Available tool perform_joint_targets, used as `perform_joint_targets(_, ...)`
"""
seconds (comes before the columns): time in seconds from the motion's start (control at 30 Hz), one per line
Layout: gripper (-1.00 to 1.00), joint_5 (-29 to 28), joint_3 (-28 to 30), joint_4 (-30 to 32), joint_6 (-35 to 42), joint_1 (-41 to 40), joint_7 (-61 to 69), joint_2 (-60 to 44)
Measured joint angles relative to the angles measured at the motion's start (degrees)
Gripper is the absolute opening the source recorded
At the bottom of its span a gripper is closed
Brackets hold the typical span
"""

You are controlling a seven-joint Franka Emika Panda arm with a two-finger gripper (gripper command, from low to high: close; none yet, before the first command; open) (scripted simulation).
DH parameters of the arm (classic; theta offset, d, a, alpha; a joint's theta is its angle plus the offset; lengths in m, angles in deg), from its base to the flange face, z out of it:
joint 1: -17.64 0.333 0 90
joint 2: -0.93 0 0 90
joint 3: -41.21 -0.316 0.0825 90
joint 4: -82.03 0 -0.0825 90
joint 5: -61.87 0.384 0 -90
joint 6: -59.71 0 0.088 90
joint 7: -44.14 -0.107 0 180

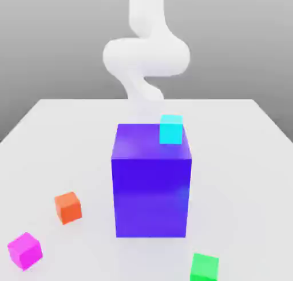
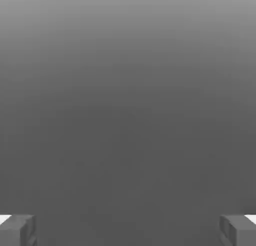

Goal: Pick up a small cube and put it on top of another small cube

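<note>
Green cube (image 1: 205, 268): nearest the camera, on the table (image 1: 246, 177), lower right in the exterior view; cut off by the picture's bottom edge.
Magenta cube (image 1: 25, 251): far left in the exterior view, on the table, turned corner-on; bare table around its visible sides.
Orange cube (image 1: 68, 208): right of magenta and farther back, slightly turned; apart from magenta, with open table between.
Gap, orange to block: clear strip of table.
Large blue block (image 1: 151, 197): upright near the middle, front face square to the camera; top edges sharp, left part of top bare.
Arm (image 1: 146, 56): behind the block; lower end pale, hard to make out against the table.
Gripper (image 2: 128, 230): spread wide in the hand view, plain grey between the fingers; nothing held.
Cyan cube (image 1: 171, 130): on top of the block, close to its right edge, set back from the front edge.
Task cubes: all four small ones as placed above; cannot tell which to lift or which to stack on.
Table, right side: wide and open beyond the block.
</note>
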Motion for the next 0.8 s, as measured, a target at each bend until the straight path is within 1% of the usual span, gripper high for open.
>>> perform_joint_targets(0.4,0.0,1.47,6.8,1.4,-8.57,-5.0,-1.17,-25.18)
perform_joint_targets(0.6,0.0,3.93,10.12,2.08,-12.76,-8.12,-0.52,-37.72)
perform_joint_targets(0.8,0.0,7.24,11.43,2.73,-16.87,-12.21,0.74,-50.37)
